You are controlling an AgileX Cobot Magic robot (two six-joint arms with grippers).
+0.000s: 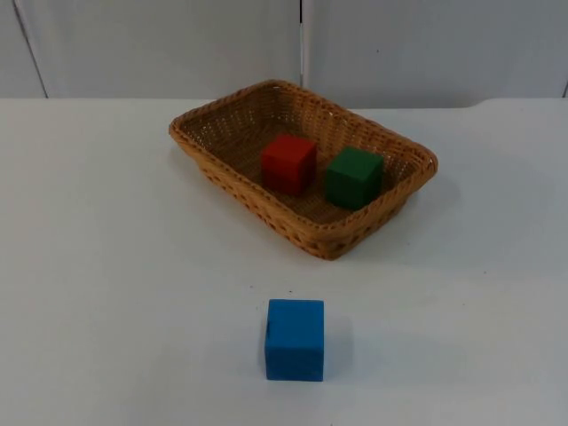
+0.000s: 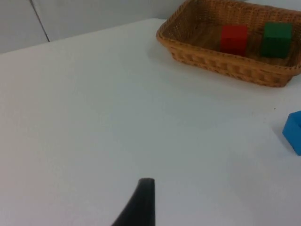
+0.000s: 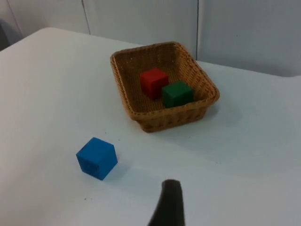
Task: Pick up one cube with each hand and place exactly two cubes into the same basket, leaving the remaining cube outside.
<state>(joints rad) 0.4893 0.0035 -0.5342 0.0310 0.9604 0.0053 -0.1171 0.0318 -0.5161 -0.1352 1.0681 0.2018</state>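
A woven wicker basket [image 1: 404, 200] stands at the middle back of the table. Inside it a red cube [image 1: 288, 162] sits beside a green cube [image 1: 353, 177], slightly apart. A blue cube [image 1: 295, 339] rests on the bare table in front of the basket, outside it. My left gripper [image 2: 143, 197] waits over the table well away from the basket [image 2: 225, 66] and the blue cube [image 2: 294, 132]. My right gripper [image 3: 169, 202] is moving, still back from the blue cube [image 3: 96, 157] and the basket [image 3: 164, 117]. Neither holds a cube.
The white table top [image 1: 106, 266] spreads wide on both sides of the basket and around the blue cube. A grey partition wall [image 1: 177, 44] closes the table at the back.
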